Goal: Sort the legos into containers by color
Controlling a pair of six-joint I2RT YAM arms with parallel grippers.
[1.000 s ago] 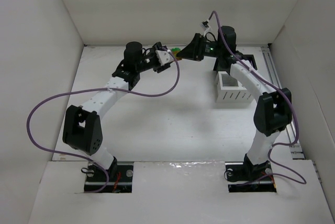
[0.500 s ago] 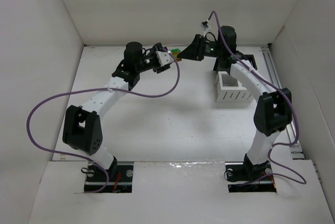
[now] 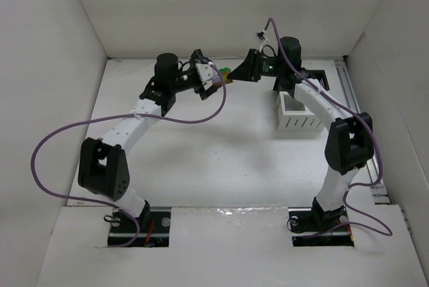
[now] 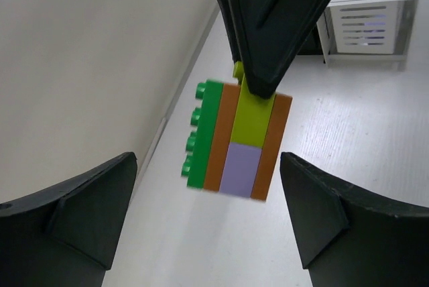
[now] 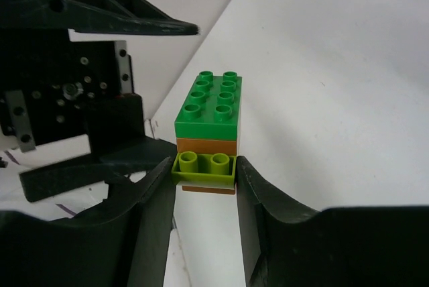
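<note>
Right pincer point(image 5: 206, 169) of mine is clamped on the lego stack point(image 4: 238, 139) at its lime layer; green, orange, lime-and-purple, orange. It hangs in the air over the white worktop point(image 3: 221, 159), close to the back wall point(image 3: 221, 12). My left pincer point(image 4: 208, 159) gapes wide, its 2 fingers point(image 4: 87, 213) flanking the stack without touching. A white bin point(image 3: 295, 118) stands to my right.

A short stack of green, orange, lime and purple plastic lego bricks point(image 3: 226, 72) point(image 4: 238, 143) point(image 5: 208, 133) hangs over the far middle of the white table point(image 3: 201, 159), clamped in the right gripper point(image 3: 242, 69) point(image 5: 204, 186), which reaches in from the right. The left gripper point(image 3: 204, 76) point(image 4: 211, 220) faces it from the left, one finger on either side of the stack and neither touching it. The white slotted plastic two-compartment bin point(image 3: 298, 116) stands on the table to the right of the stack, nearer the arm bases.
</note>
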